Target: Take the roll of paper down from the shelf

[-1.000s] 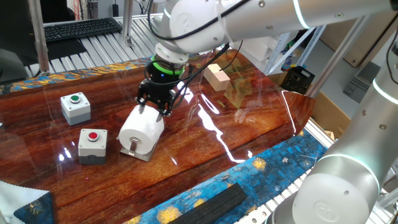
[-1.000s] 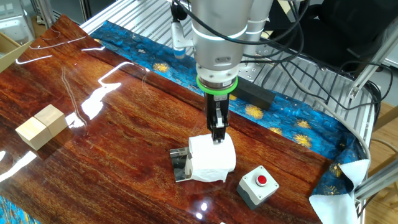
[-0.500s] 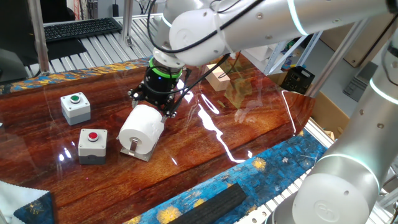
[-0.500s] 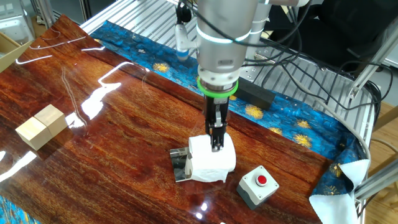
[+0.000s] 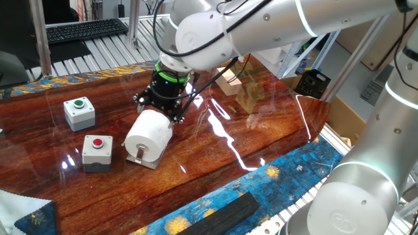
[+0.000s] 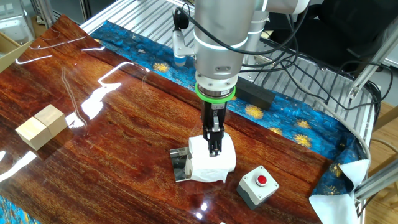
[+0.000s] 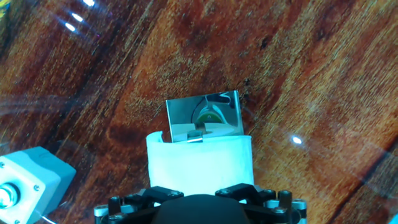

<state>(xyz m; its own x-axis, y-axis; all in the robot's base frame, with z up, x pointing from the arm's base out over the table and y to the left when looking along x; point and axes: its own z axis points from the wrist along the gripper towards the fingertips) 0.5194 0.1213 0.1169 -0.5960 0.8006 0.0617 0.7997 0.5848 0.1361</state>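
Here plump white roll of paper point(image 5: 149, 134) on shiny flat shelf point(image 7: 204, 116)

- Arm point(image 5: 261, 26): glossy white rounded links.
- Wrist ring point(image 6: 215, 93): green band directly above the claw.
- Gripper point(image 6: 214, 140): black, slim fingers.
- Cables point(image 5: 209, 72): black, looping beside the wrist.

The glossy reddish-brown wooden tabletop point(image 5: 261, 140) reflects overhead light. A black computer keyboard point(image 5: 85, 29) lies behind it. Blue patterned cloth point(image 6: 292, 124) borders the edge.
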